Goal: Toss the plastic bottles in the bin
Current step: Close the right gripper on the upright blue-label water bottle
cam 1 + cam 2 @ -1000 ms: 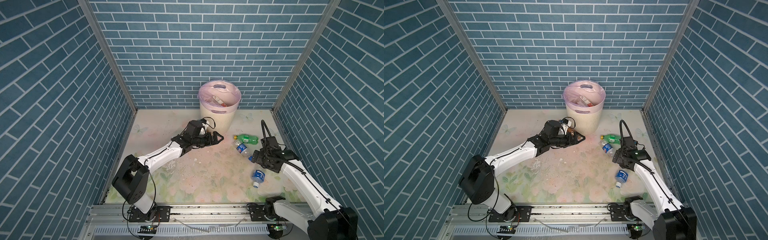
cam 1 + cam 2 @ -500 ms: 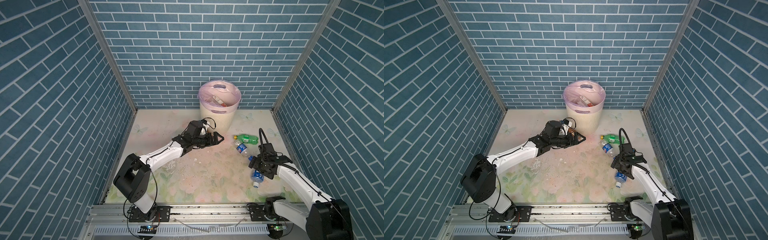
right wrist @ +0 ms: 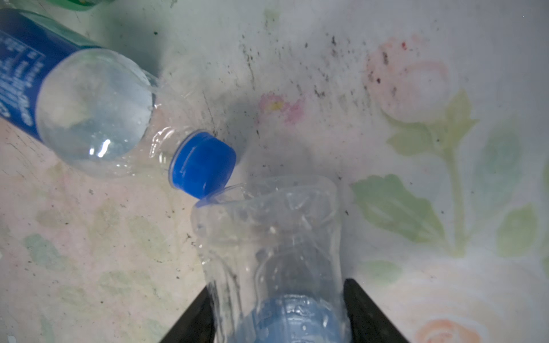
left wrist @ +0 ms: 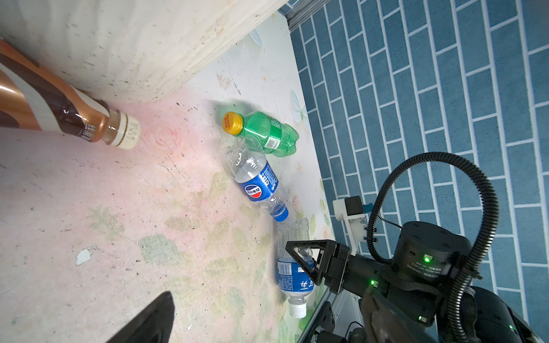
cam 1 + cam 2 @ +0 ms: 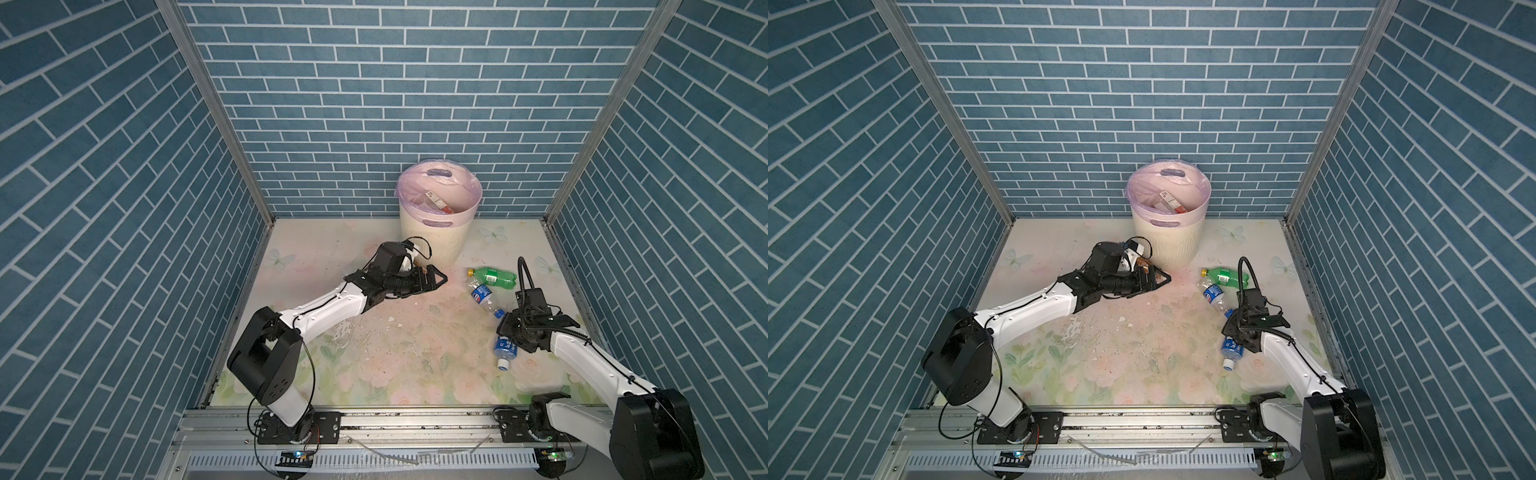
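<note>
The cream ribbed bin with a pink liner stands at the back wall and holds some litter. On the floor to its right lie a green bottle and a clear blue-capped bottle. Nearer the front lies a clear, blue-labelled, white-capped bottle. My right gripper is down over this one. In the right wrist view its fingers press both sides of the clear body. My left gripper is open at the bin's base. A brown bottle lies against the bin beside it.
The blue brick side wall and its floor rail run close behind the right arm. The blue cap of the neighbouring bottle touches the base of the gripped one. Paint flakes dot the flowered floor.
My right gripper has drawn back from the blue-capped bottle to the white-capped one, come down over it and narrowed its jaws onto it. The left arm has hardly moved.
</note>
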You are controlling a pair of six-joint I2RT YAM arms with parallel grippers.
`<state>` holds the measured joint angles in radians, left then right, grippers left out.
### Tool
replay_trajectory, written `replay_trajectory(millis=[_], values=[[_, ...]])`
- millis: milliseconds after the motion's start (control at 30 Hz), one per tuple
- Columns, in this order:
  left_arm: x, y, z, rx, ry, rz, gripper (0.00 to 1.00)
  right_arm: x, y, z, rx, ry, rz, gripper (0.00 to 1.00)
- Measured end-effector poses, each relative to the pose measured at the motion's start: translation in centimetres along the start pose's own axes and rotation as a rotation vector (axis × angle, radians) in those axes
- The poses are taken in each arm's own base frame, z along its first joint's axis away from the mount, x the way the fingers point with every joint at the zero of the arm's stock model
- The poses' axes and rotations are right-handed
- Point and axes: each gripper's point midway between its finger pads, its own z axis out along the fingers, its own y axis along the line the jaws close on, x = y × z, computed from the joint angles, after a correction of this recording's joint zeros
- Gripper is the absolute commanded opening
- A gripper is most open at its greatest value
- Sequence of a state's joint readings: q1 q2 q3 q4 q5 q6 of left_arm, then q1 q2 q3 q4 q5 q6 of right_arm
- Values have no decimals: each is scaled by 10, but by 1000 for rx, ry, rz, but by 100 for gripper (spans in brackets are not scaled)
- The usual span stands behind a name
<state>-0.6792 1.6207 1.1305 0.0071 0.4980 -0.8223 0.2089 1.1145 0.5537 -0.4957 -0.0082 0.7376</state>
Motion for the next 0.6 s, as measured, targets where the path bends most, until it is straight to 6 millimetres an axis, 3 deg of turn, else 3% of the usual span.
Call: replay_trajectory(millis=[367,600], values=[[3,5,0,-21,10,-11,99,-8,18,7,-92,-27,19,52],[5,8,0,-32,19,-17,99,-2,33,9,-143,-10,17,49]])
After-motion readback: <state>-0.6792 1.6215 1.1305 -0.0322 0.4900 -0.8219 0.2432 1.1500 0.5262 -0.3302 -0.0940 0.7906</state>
